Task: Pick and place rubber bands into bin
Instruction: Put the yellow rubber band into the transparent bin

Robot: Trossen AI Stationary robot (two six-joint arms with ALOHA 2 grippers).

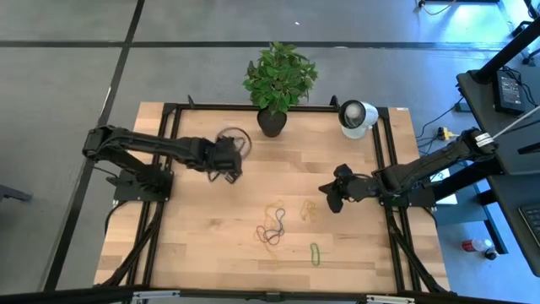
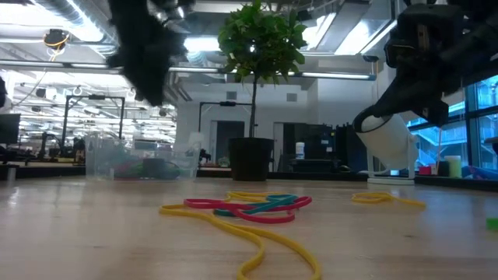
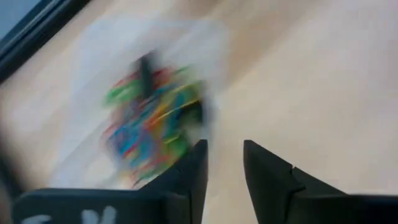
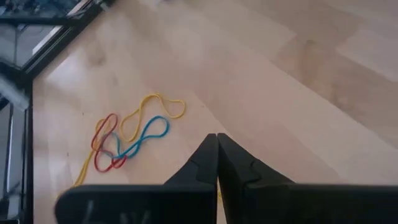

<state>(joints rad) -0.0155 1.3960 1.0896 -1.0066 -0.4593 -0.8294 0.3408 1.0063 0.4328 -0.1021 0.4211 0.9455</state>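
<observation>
Rubber bands (image 1: 272,225) lie loose on the table (image 1: 194,245), a tangle well apart from the bin (image 1: 235,139), others already inside it. Left gripper (image 1: 224,167), just beside the bin, fingers parted, empty. Right gripper (image 1: 331,193), near the tangle, fingers pressed together, empty. Bands judged light, limp, snag-prone; pinch a single raised loop.

Bright even daylight, left wrist motion-blurred
</observation>
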